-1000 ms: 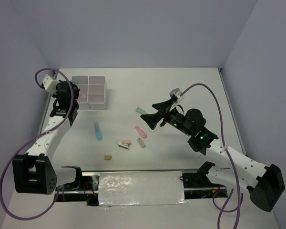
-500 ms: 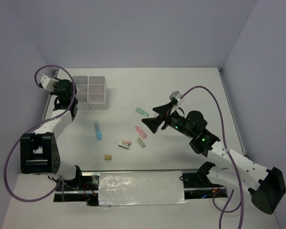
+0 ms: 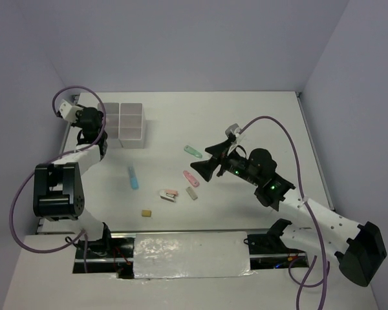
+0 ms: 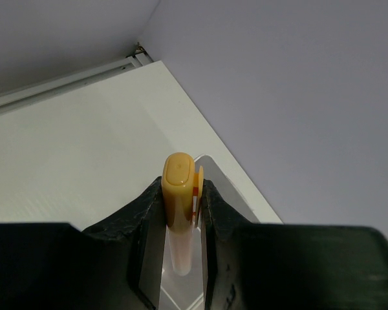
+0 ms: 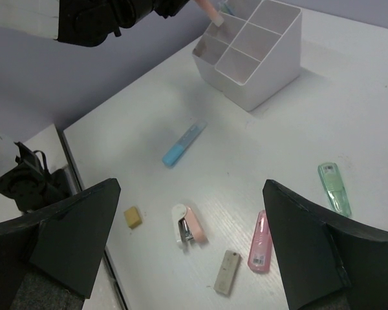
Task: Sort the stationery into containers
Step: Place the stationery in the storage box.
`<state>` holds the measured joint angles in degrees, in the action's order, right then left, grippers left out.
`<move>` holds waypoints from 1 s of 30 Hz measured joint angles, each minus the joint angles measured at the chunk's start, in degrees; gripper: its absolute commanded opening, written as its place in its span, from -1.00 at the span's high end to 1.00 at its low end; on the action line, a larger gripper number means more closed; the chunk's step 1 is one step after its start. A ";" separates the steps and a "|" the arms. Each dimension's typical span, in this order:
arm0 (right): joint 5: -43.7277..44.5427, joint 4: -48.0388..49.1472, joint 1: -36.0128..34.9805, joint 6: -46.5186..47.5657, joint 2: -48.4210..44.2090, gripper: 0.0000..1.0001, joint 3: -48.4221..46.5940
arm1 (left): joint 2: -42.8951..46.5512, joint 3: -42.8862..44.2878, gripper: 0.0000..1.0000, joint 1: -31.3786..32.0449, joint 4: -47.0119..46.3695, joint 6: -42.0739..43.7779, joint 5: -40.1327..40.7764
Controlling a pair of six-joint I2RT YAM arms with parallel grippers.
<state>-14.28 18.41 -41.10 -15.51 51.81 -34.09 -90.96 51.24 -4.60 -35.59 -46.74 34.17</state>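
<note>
The left gripper (image 4: 180, 199) is pinched narrowly on an orange-yellow highlighter (image 4: 178, 184). Its matte black fingers (image 4: 146, 216) press the smooth, rounded plastic barrel from both sides. Only the left wrist view shows this grip closely, with the oval end cap facing the lens and a paler section below. The top view shows that this gripper sits at the far left of the table, just beside the white box (image 3: 132, 136).

The right gripper (image 3: 202, 159) hangs over the middle of the table, spread fully and holding nothing. Its camera shows the box as thin-walled glossy plastic split into six square cells, with a pale tip poised above the far-left cells; whether it touches a wall cannot be told.

Loose on the matte white table lie:
- a flat blue highlighter (image 5: 182, 144), nearer than the box
- a translucent green highlighter (image 5: 334, 187)
- a pink highlighter (image 5: 260, 240)
- a pink-and-white stapler-like piece (image 5: 189, 226), whose metal the top view does not show
- a grey rectangular eraser (image 5: 226, 272)
- a small tan block (image 5: 132, 217), nearest the arms
</note>
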 measured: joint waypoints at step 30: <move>9.90 -13.31 -6.40 -1.46 28.13 -1.00 -26.49 | 8.31 7.63 -0.99 -0.85 22.27 -5.90 -2.64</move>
<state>-4.38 5.10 -47.51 -16.97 79.94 -60.58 -82.65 58.87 -5.45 -13.32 -52.64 31.53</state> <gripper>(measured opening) 0.997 0.993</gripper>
